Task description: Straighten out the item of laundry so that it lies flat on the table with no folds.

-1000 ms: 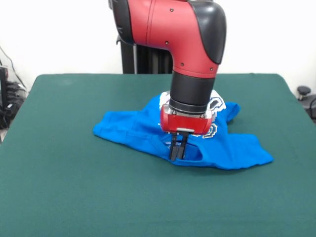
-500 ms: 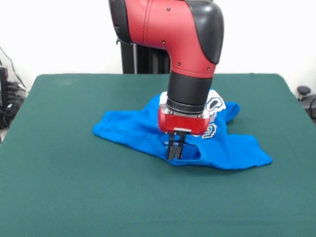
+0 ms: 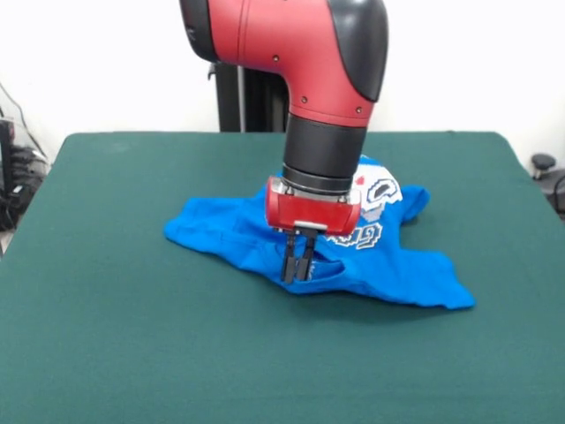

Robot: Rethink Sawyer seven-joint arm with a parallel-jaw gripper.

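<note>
the blue t-shirt [image 3: 265, 238] lies rumpled near the middle of the green table [image 3: 106, 336], spread left to right with raised folds. its white print shows on the far right part, beside the arm. one corner stretches out to the near right. the red and black arm comes down from above, and the gripper [image 3: 297, 265] slants down at the shirt's near edge, its dark fingers [image 3: 290, 263] drawn close together and pinching a fold of the blue cloth.
</note>
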